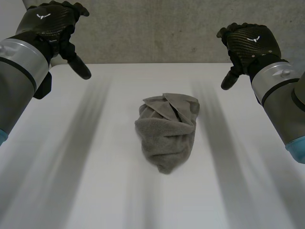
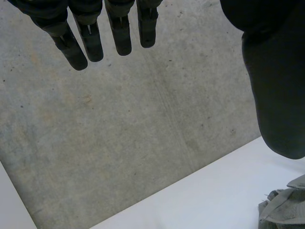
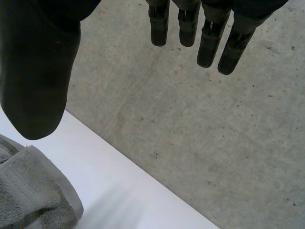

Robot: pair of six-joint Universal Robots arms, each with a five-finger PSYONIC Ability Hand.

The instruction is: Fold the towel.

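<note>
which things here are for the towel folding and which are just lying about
For the job: towel, crumpled mid-table; left hand, open, raised; right hand, open, raised.
Just surroundings: table; wall behind it.

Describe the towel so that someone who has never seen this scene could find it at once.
Start at the white table. Near its middle, between the raised left hand and right hand, lies the towel. Unlike those hard black hands, it is a grey, fuzzy cloth bunched into a lump, touching neither.
</note>
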